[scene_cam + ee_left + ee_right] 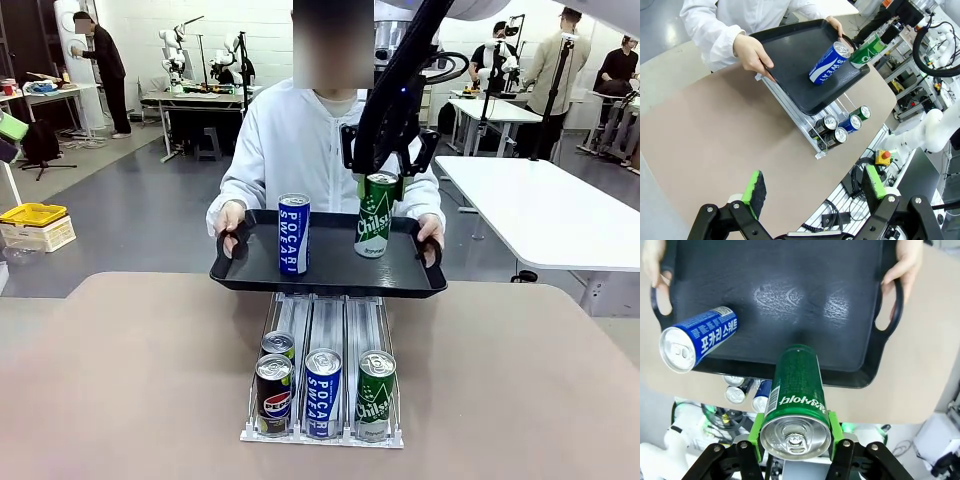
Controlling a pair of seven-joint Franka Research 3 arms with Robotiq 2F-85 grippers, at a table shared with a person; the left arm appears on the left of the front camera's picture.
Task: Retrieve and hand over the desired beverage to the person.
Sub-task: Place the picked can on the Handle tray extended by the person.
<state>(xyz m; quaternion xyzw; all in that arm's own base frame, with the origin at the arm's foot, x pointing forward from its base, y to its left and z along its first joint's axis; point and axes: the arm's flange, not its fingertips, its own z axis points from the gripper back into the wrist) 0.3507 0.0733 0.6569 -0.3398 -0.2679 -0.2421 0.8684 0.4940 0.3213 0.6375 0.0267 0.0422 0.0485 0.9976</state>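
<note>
The right end effector (381,186) pinches a green can (376,214) just above the person's black tray (330,275) beyond the bench's far edge. A blue can (293,234) stands beside it. The left end effector (812,187) hangs spread above the bench (715,135).

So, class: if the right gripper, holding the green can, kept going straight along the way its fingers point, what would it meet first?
Most likely the black tray. The right gripper points down at it, and the green Chilsung can it holds would touch the tray floor first; how near it already is cannot be judged.

On and just above the black tray (330,275), the blue can (293,234) near its left edge reads "POCARI SWEAT"; the green can (376,214) toward its right edge reads "Chilsung". In the rack (322,432) on the tabletop (130,380), a dark can (274,392) reads "PEPSI", the blue rack can (323,391) "POCARI SWEAT", the green rack can (376,394) "Chilsung".
</note>
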